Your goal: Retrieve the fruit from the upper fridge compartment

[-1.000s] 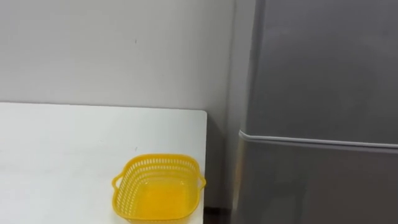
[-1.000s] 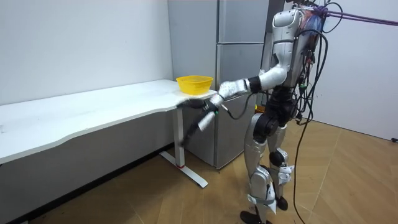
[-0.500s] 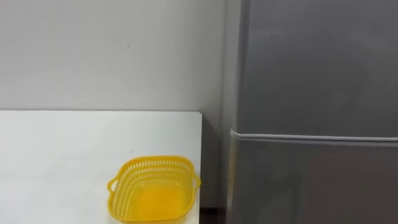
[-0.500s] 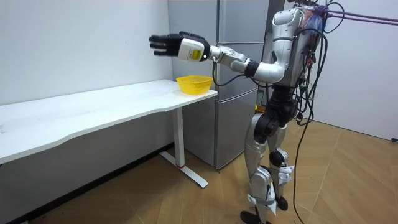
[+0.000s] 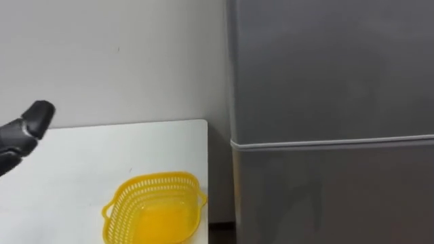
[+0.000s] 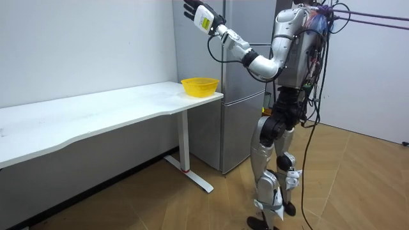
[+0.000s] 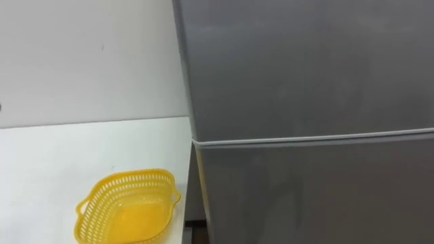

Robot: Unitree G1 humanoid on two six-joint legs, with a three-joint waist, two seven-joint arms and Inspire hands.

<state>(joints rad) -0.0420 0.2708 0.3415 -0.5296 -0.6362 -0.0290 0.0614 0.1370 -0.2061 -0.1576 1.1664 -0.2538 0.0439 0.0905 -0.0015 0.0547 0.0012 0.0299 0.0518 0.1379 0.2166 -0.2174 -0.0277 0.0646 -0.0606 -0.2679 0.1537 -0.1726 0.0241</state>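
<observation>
Hovering open-fingered and empty, my left hand (image 5: 26, 130) is up beside the wall. Below and right of it, an empty yellow basket (image 5: 154, 210) sits on the white table (image 5: 74, 163). Farther right, the grey fridge (image 5: 325, 81) is closed.

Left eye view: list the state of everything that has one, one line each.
Upper fridge door, shut.
Lower fridge door, shut.
Yellow basket, upright and empty, standing on the white table near the corner beside the fridge.
Left hand, open, held high, holding nothing.
</observation>
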